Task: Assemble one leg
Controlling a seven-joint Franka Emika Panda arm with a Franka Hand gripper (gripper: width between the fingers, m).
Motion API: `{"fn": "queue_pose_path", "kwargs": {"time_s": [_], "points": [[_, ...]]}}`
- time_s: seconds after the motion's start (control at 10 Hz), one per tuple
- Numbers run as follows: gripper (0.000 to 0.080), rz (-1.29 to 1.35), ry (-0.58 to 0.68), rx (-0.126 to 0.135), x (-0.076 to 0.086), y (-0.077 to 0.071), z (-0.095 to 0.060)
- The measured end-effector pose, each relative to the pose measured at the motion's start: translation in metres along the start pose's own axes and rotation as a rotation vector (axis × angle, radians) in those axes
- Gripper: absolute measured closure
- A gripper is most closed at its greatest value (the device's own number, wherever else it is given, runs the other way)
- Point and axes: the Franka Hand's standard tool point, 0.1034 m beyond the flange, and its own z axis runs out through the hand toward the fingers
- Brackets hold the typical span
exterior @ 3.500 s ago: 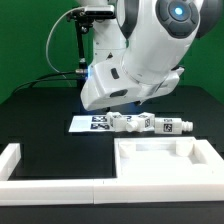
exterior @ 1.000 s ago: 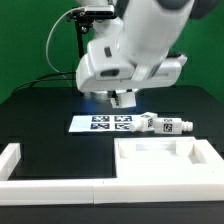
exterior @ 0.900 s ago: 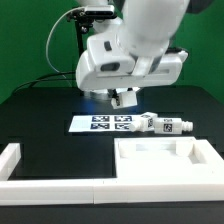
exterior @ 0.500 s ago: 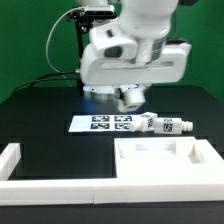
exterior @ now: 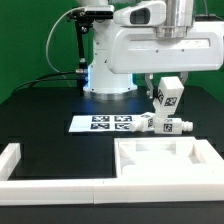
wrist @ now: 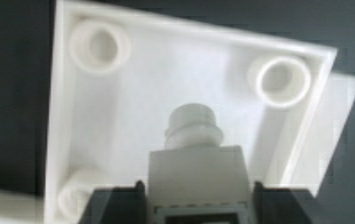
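Leg (exterior: 168, 100) was held up off the table (exterior: 40, 120) in the gripper (exterior: 165, 90), with one tag face turned to the exterior camera and the block slightly tilted. Jaws were clamped on the leg's body, one finger per side. In the wrist view the dark fingers (wrist: 113, 205) flanked the leg (wrist: 199, 160), and its narrow rounded tip (wrist: 192, 118) stuck out past the gripper (wrist: 195, 198).

Behind the tip, the wrist view was filled by the large flat white part (wrist: 174, 70) with three round holes (wrist: 99, 45), blurred. Whether the tip touched it could not be told.

In the exterior view the held leg hung just above a row of other tagged legs (exterior: 166, 126) lying on the table, apart from them. That row lay at the end of the marker board (exterior: 100, 122) on the exterior view's right. The large flat white part (exterior: 150, 172) lay nearer the camera, in front of the row. A white border piece (exterior: 12, 160) sat at the exterior view's left, well apart from the leg. The arm's white body (exterior: 150, 50) spanned the top of the exterior view
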Motion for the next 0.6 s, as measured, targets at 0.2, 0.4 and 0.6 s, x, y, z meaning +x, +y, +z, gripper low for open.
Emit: {"fn": "queue_pose_path", "kwargs": {"time_s": [0.2, 0.4, 0.6], "points": [[0.0518, -0.005, 0.128, -0.005, 0.007, -0.002, 0.002], [0.0518, -0.009, 0.342, -0.004, 0.046, -0.014, 0.003], [0.0517, -0.025, 0.508, -0.007, 0.072, -0.027, 0.005]]}}
